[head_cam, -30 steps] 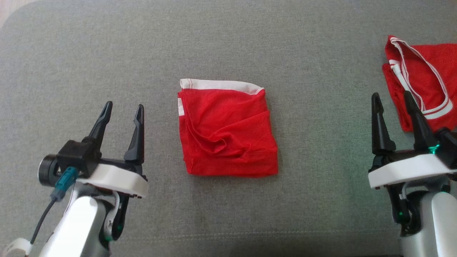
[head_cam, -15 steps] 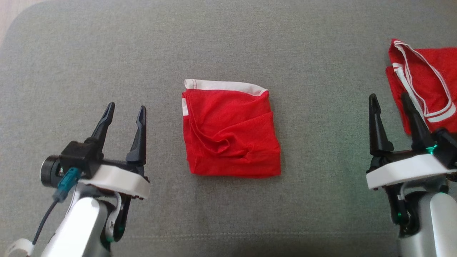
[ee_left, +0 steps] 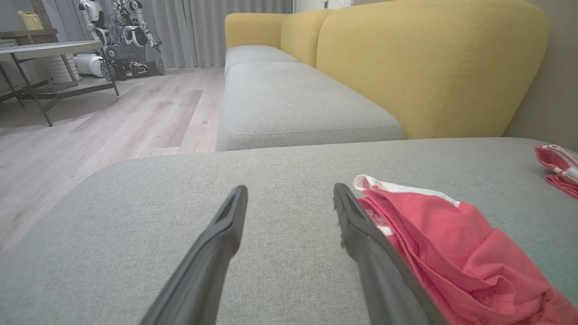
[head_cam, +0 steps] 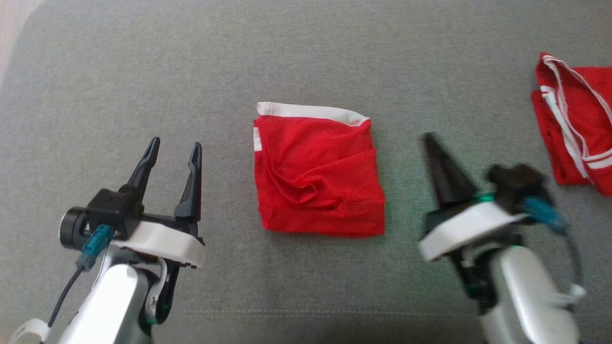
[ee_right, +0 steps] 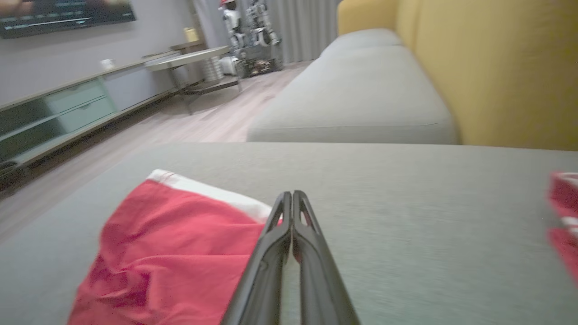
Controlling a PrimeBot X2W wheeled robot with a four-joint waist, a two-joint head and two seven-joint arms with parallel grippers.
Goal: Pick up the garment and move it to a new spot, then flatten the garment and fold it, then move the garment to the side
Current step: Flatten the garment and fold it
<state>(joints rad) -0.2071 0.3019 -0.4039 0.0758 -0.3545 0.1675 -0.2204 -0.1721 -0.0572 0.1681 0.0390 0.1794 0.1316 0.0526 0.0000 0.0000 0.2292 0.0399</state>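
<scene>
No legible txt, labels, brand names or nos. were found in any view. A small pale mark (head_cam: 151, 302) was seen on the dark joint of the left arm, approx. letter-like, but too small to be read. Lit strips were seen on the wall screen (ee_right: 63, 16) in the right wrist view, blurred beyond reading.

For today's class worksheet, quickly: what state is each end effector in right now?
Left end effector: open, holding nothing.
Right end effector: closed, holding nothing.
</scene>
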